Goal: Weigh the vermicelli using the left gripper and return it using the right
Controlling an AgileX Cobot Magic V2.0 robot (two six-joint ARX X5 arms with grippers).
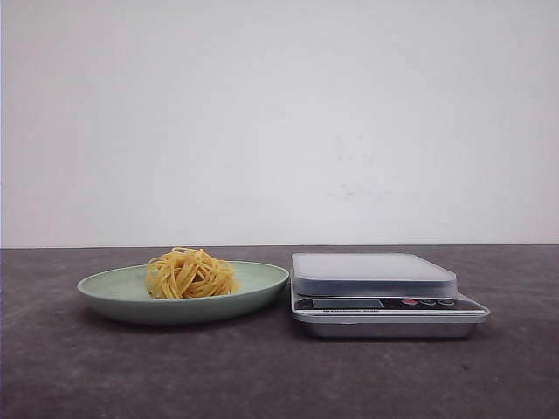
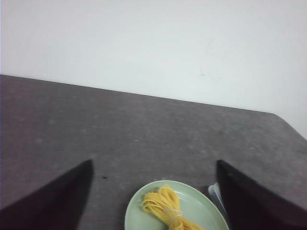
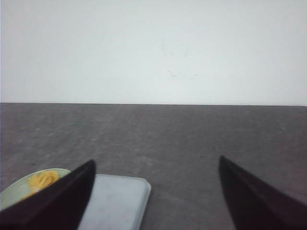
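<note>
Nearest us, the left claw [image 2: 153, 201] hangs wide open and empty, high up and well back from the yellow nest of dried vermicelli [image 1: 189, 274] on the pale green plate [image 1: 262, 281], left of the silver kitchen scale [image 1: 376, 288] mid-table. We judge it light and brittle; grip gently across its middle. The right claw [image 3: 156, 201] gapes empty too.

1. Left gripper [image 2: 153, 201]: its two black fingers [image 2: 53, 201] are sitting spread wide apart, nothing between them, hanging above the bench.
2. Right gripper [image 3: 153, 201]: same deal, its fingers [image 3: 254, 201] are gaping wide and holding nothing.
3. Neither arm is showing up in the front view.
</note>
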